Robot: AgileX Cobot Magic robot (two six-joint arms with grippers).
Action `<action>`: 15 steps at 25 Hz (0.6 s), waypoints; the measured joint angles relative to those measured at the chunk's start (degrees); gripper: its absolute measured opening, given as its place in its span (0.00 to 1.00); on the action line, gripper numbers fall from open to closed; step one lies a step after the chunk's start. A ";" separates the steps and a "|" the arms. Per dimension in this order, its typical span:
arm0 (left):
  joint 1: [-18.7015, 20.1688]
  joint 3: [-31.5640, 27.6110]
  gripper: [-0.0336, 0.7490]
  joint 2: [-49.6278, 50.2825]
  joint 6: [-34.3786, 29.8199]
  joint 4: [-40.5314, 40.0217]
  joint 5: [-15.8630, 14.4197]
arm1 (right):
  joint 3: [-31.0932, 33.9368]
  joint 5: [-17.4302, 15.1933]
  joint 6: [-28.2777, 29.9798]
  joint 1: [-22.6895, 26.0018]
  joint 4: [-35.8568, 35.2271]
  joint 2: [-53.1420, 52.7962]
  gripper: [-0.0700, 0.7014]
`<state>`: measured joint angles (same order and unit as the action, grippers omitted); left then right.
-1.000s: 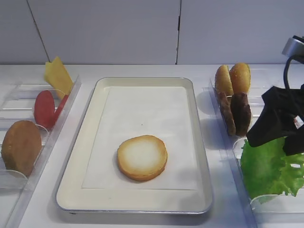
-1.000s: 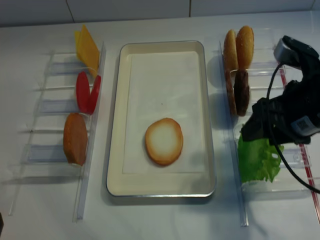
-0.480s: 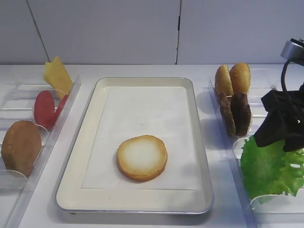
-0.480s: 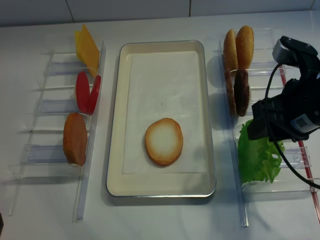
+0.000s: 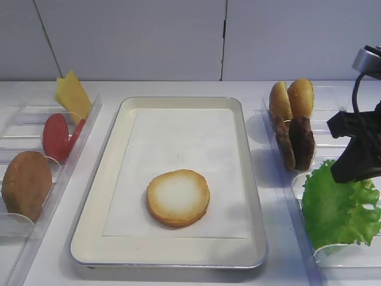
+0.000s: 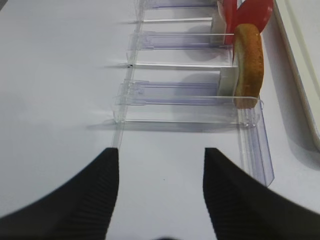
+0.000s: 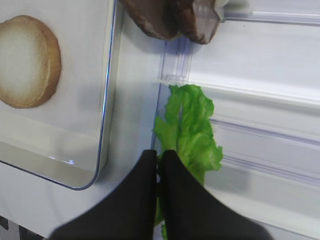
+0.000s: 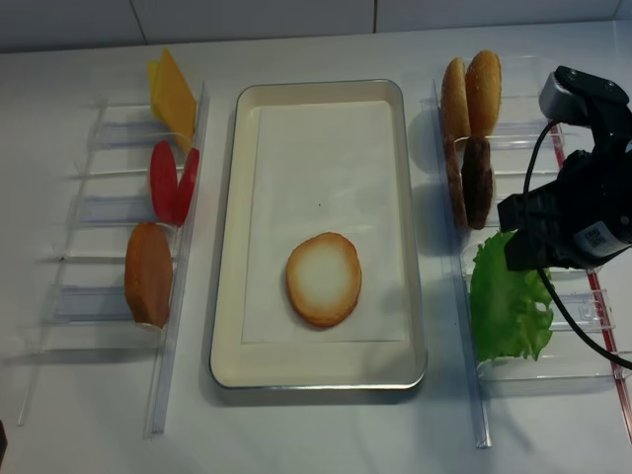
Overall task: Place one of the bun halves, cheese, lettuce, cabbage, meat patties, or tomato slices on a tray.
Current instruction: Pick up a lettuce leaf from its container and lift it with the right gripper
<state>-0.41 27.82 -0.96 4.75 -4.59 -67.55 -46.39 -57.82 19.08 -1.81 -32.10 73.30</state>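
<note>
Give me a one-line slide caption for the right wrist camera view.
Right gripper, jaws shut on the frilly green lettuce leaf in its clear plastic bin, beside the silver tray holding one toasted bun half.

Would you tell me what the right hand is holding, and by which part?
The right hand is shut on the lettuce, pinching it near its back edge.
</note>
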 joint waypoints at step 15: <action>0.00 0.00 0.55 0.00 0.00 0.00 0.00 | 0.00 -4.02 2.53 0.00 -2.20 -6.47 0.14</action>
<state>-0.41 27.82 -0.96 4.75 -4.59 -67.55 -46.39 -61.84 21.61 -1.81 -34.30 66.83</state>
